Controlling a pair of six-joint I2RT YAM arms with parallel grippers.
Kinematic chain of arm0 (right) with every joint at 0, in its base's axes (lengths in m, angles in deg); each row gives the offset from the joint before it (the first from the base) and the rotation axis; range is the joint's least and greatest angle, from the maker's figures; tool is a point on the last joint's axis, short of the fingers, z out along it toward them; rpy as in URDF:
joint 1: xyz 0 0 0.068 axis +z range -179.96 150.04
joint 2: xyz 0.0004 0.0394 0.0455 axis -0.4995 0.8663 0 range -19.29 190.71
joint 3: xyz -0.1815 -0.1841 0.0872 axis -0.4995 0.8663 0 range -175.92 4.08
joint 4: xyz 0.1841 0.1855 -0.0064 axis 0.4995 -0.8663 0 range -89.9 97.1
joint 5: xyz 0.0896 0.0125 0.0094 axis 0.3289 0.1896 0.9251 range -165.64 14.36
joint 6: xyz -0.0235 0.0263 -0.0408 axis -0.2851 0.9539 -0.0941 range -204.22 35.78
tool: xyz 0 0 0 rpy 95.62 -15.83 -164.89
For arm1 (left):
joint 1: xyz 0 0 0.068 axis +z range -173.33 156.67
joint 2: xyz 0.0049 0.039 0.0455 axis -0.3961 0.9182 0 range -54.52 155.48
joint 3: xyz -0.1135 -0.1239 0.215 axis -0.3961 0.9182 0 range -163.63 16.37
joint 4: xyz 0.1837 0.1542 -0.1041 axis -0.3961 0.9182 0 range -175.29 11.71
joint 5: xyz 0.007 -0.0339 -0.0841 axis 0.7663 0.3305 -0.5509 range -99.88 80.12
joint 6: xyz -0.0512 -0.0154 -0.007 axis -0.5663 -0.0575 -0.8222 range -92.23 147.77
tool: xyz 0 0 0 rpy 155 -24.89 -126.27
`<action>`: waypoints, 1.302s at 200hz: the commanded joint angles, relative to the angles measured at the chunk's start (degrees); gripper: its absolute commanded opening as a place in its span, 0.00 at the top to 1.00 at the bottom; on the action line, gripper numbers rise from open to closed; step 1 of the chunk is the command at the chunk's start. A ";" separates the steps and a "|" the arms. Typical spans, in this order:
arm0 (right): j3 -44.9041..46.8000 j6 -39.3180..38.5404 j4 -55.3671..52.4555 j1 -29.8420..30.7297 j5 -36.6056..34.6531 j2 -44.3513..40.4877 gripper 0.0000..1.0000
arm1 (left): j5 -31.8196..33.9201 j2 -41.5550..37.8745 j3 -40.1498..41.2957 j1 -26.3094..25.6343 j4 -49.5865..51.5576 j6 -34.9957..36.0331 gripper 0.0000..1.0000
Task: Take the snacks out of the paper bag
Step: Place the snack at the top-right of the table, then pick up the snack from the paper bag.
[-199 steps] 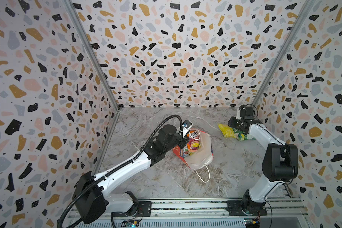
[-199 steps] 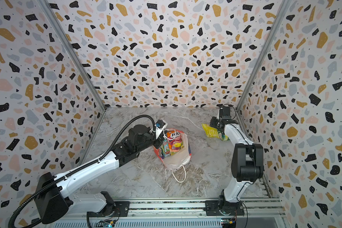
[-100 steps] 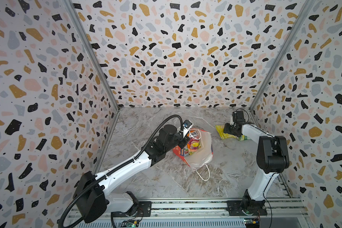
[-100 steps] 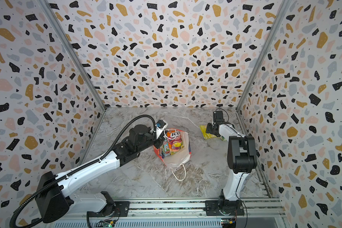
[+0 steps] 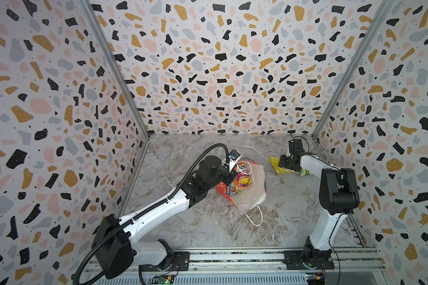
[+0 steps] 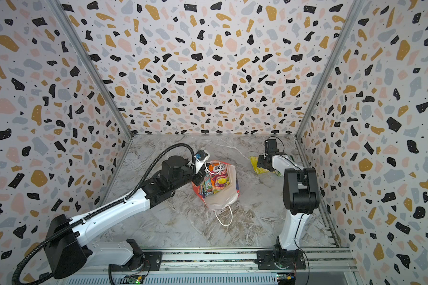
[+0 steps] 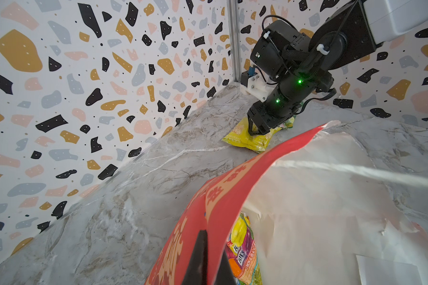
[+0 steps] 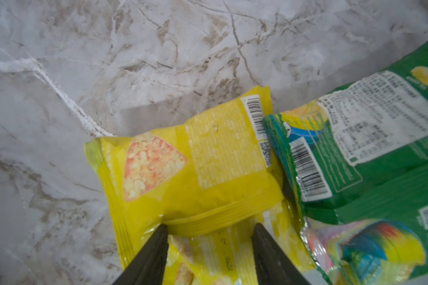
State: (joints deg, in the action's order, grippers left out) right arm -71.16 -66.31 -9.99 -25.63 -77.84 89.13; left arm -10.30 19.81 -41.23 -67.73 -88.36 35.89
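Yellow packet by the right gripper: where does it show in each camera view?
Both top views: yellow packet lies right of the paper bag, partly under the right gripper.
Left wrist: packet upper middle of the picture, beyond the bag's red rim.
Right wrist: packet at centre, beside a green packet.
Shared landmark: the right gripper's black tips over it.

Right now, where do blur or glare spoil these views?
Right wrist view: glossy yellow snack packet clear, with sheen by the right tool; green foil packet softer. Left wrist view: red paper gift bag blurred up close, its white inside washed out. Both top views: even light, no glare.
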 commanded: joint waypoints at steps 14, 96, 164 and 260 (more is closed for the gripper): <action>-2.90 0.84 -3.22 1.82 0.83 -11.21 0.41 | -2.09 -1.64 0.15 -0.24 -3.61 0.29 1.00; 16.31 -0.68 4.32 19.59 5.78 -47.59 0.64 | -3.83 -4.63 1.44 -0.37 -0.28 0.34 1.00; 34.40 4.04 12.90 47.09 -0.19 -66.71 0.83 | -4.67 -5.27 0.61 -1.61 5.91 -3.64 1.00; 50.32 6.19 30.96 62.00 -14.54 -62.79 0.86 | -1.69 -3.85 -2.64 -3.32 12.35 -4.01 1.00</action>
State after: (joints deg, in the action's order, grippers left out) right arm -22.79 -61.63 13.14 35.27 -87.11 25.26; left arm -13.27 15.76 -41.45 -70.71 -78.37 33.00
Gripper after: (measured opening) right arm 0.145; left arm 0.047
